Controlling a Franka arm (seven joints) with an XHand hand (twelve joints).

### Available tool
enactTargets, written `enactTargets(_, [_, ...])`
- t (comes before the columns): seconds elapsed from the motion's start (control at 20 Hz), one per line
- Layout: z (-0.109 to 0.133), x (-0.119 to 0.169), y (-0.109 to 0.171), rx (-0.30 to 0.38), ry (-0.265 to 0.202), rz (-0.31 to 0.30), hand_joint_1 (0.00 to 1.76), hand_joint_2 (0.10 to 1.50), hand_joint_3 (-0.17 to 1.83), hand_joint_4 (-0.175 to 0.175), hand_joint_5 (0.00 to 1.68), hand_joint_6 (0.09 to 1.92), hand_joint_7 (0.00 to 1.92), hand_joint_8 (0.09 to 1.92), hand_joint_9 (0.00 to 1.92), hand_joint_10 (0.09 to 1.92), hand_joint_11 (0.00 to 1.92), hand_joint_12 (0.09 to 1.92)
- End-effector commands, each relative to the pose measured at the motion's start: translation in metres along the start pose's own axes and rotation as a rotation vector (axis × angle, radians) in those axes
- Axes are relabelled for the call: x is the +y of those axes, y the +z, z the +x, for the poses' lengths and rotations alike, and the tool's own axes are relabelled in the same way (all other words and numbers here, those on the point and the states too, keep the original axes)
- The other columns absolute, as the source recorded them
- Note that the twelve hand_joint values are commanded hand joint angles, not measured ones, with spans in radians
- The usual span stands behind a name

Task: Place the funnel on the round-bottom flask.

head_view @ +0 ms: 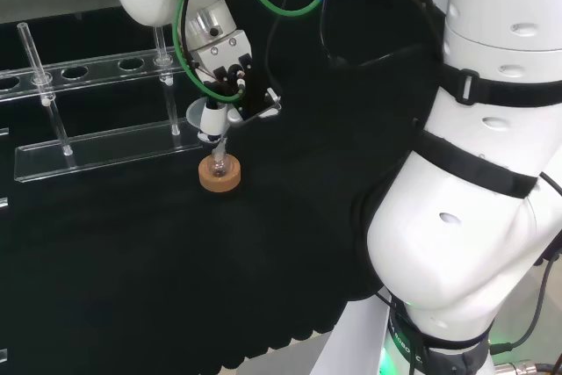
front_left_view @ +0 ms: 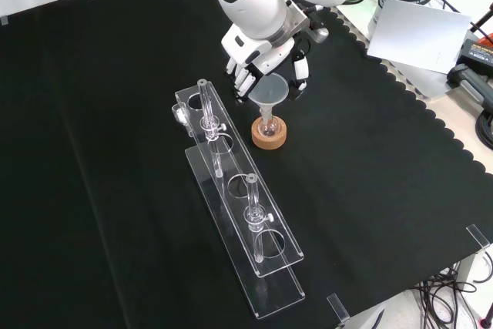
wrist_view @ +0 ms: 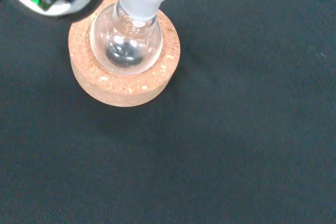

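The clear glass cone-shaped funnel (front_left_view: 271, 90) sits directly over the small clear round-bottom flask (front_left_view: 268, 123), its stem pointing down at the flask's neck; whether it reaches inside I cannot tell. The flask rests upright in a round tan cork ring stand (front_left_view: 269, 133) on the black cloth (front_left_view: 385, 190). In the front view, the black and white hand (front_left_view: 258, 67) sits at the funnel's 11 o'clock, fingers curled about its rim. A long clear acrylic tube rack (front_left_view: 243, 213) stretches from the stand's 10 o'clock toward 6 o'clock, just beside it.
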State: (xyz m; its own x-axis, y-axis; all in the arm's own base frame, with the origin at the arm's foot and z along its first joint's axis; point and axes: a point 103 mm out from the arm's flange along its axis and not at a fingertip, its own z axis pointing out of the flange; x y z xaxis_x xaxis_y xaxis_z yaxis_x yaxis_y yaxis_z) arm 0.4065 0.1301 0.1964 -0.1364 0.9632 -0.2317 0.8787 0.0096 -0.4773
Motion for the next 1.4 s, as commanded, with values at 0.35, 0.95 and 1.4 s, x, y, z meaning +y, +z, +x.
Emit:
enactTargets(0.35, [-0.001, -0.003, 0.001, 0.004, -0.01, 0.008, 0.81, 0.55, 0.77, -0.045, 0.38, 0.29, 0.48, 0.78, 0.75, 0.59, 0.52, 1.29])
enactTargets(0.95, [-0.002, -0.006, 0.003, 0.013, -0.023, 0.032, 0.76, 0.54, 0.7, -0.031, 0.26, 0.09, 0.11, 0.69, 0.48, 0.65, 0.39, 1.37])
enactTargets(1.4, [-0.009, -0.014, 0.003, 0.049, -0.039, -0.048, 0.61, 0.55, 0.51, -0.011, 0.08, 0.09, 0.0, 0.31, 0.16, 0.79, 0.23, 1.48])
